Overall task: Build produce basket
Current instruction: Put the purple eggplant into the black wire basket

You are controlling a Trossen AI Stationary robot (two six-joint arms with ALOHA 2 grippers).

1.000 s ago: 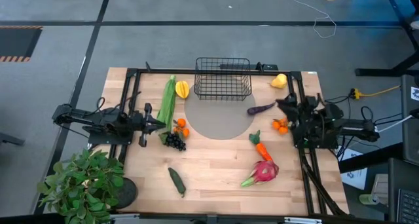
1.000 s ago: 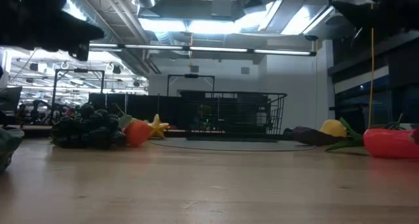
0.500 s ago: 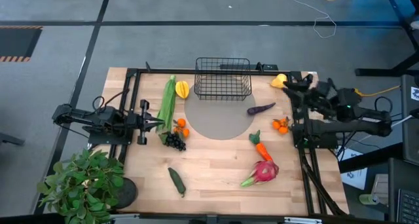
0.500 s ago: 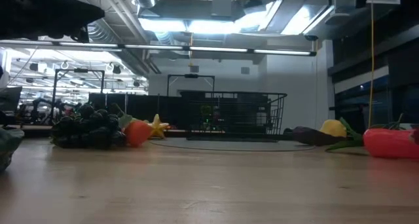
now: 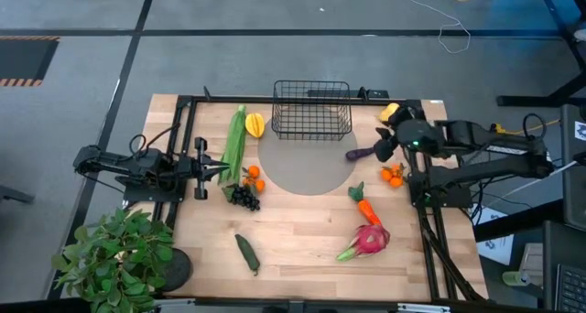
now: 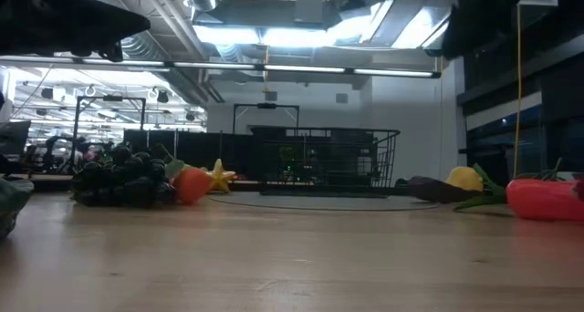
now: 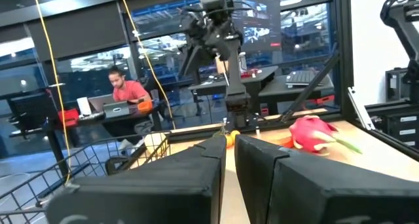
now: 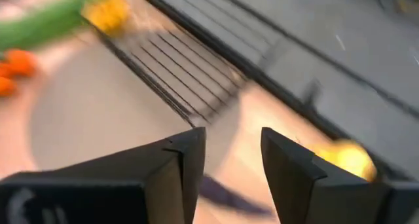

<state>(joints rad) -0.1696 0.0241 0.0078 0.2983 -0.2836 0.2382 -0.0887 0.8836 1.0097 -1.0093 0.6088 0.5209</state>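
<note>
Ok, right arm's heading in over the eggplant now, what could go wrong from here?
The right tool hangs open near the eggplant, which is thin and lies partly on the grey mat; a closing grip might roll it aside. The oranges sit close by and could get nudged. The basket is empty and looks light, so a clumsy drop may shift it.

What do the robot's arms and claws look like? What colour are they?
Both arms are dark, almost black, built from jointed tube-like sections with thin black cables looping along them. The left claw ends in two chunky, flat-sided matte black fingers. The right claw has the same two blocky black fingers with angled tips. A small green light and a white logo mark show on the right one.
</note>
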